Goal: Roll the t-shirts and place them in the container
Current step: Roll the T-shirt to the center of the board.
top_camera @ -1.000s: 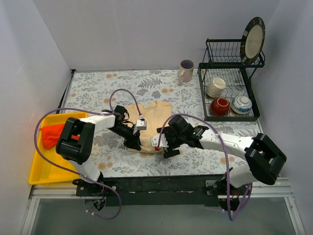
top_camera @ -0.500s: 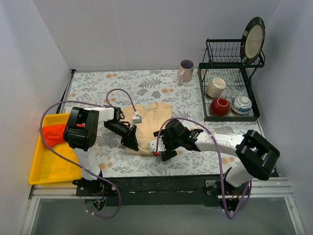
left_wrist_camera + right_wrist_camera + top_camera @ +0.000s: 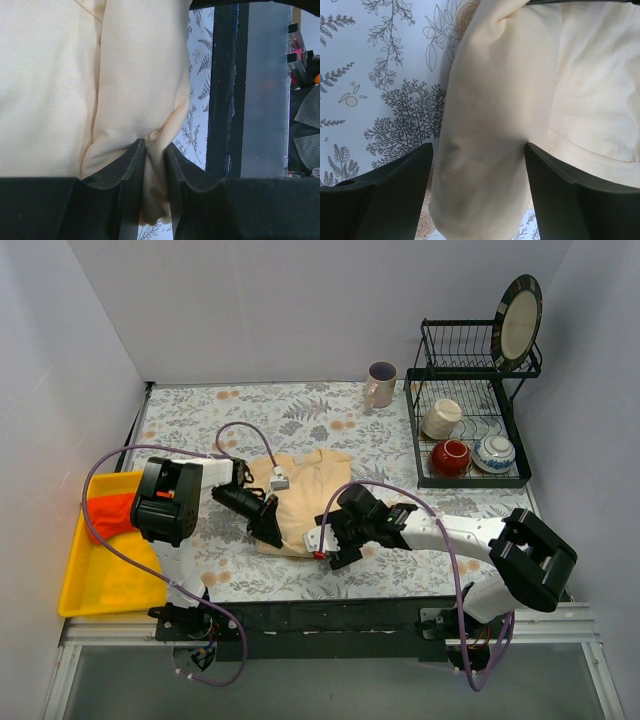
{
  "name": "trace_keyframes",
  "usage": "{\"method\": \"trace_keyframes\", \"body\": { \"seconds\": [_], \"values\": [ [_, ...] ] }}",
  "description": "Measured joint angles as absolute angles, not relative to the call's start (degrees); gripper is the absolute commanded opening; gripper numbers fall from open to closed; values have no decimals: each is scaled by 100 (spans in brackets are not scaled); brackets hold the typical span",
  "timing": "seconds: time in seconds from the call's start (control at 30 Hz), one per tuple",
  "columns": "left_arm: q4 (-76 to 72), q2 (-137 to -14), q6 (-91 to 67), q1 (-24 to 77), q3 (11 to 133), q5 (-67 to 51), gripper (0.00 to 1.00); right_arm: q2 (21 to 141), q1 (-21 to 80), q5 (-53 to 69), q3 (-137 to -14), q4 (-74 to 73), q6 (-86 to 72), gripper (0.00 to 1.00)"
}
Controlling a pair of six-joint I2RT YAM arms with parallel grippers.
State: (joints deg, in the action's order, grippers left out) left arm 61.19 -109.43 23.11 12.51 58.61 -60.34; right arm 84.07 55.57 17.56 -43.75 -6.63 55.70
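At the near edge, both arms have barely moved over the last second, and the shirt's (image 3: 305, 485) near hem has hardly shifted. The hem is now bunched into a fat fold instead of lying flat.

The left claw (image 3: 156, 150) is closed almost to nothing, with a tuck of beige cloth pinched between its fingers at the fold's left end. The right claw (image 3: 477, 150) stands wide open and grips nothing, one finger on each side of the rounded fold.

That looks like the first turn of the roll, just begun. Most of the shirt lies unrolled on the bench (image 3: 400, 440), stretching away from the arms, so nearly the whole roll is yet to do.

The left arm's cable (image 3: 245, 430) loops low over the shirt's left part and could catch the cloth as the roll travels. At the left a yellow tray (image 3: 95, 590) holds a red cloth (image 3: 108, 515), well apart from the shirt.

Beyond the shirt the way is open. The mug (image 3: 381, 383) stands far back. The rack (image 3: 470, 482), with its cups, bowls and plate (image 3: 520, 320), sits off to the right.
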Motion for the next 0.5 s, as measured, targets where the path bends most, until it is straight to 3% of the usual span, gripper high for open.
{"method": "trace_keyframes", "body": {
  "seconds": [0.37,0.47,0.5],
  "values": [
    [5975,-10945,2029,1232,5760,-6152,24,8418,5986,1500,-4058,-311,5599,83],
    [6020,-11030,2034,1203,5767,-6230,24,8468,6018,1339,-3854,158,5579,80],
    [6062,-11085,2047,1190,5776,-6267,24,8490,6020,1267,-3813,338,5566,72]
  ]
}}
